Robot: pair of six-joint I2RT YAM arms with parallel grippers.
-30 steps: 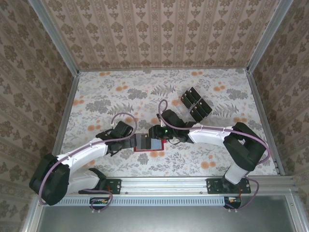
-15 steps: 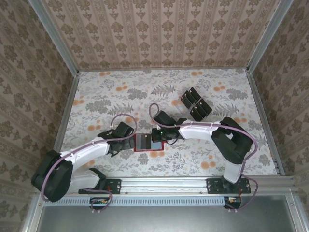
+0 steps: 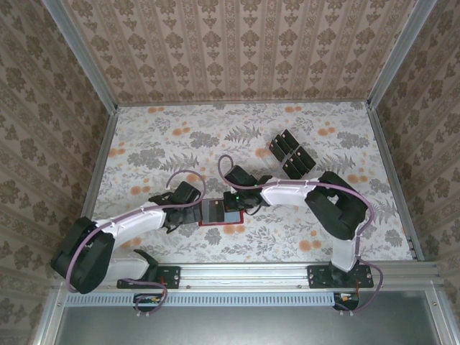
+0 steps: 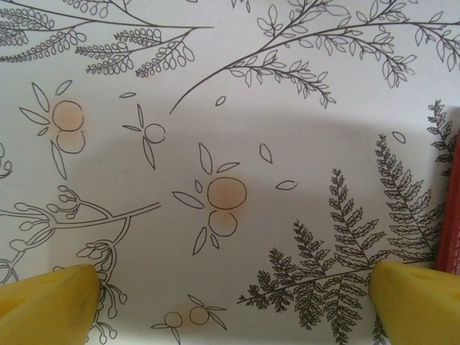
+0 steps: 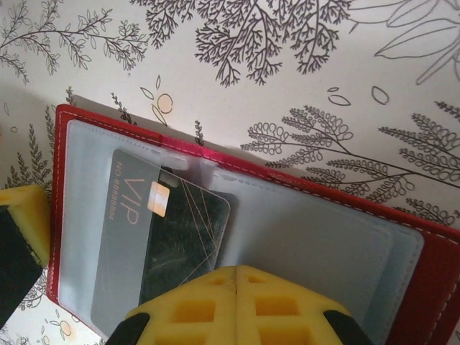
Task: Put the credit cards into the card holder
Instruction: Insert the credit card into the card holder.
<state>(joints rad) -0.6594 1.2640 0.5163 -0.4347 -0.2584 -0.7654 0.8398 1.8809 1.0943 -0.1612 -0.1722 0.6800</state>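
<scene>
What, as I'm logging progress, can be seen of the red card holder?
The card holder lies open and flat on the floral table. It has a red leather-like cover with pale stitching and clear plastic sleeves inside. A black card marked VIP sits tilted, partly inside one sleeve. The right gripper, jaws shut, is over the holder at the card's near edge. The open left gripper stands just beside its outer edge.

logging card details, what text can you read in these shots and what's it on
"VIP": on the grey-black card lying on the open card holder.
"NO" and a row of digits: same card, beside the VIP; digits too blurred to read.
The spare cards in the top view: marks too small to read.
</scene>
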